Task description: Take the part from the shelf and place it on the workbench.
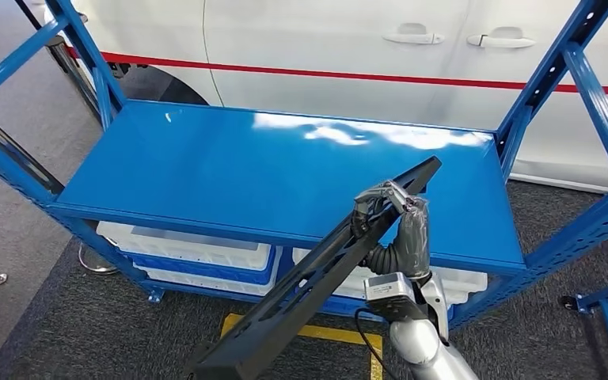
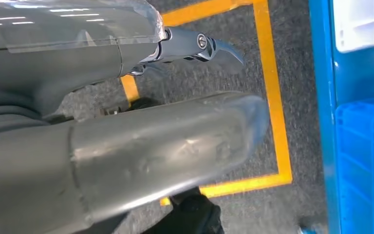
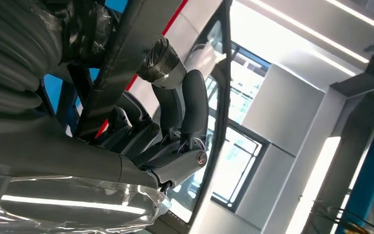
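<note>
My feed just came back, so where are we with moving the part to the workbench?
Done: the long black part is off the shelf, gripped by the right hand and held tilted above the blue shelf, whose top level is bare.
In hand: carrying it; the left hand holds nothing.
Left: placing it on the workbench.

A glossy, smooth blue painted metal finish is shown by the shelf (image 1: 285, 170), with light reflected toward 1 o'clock. The part (image 1: 317, 273) is seen as matt black, perforated metal. The right robot hand (image 1: 392, 210) is made of dark matt plastic, partly covered by clear shiny film. Rough grey carpet (image 1: 71, 332) is marked with yellow tape (image 2: 272, 97). The crates (image 1: 198, 257) look like smooth plastic.
</note>
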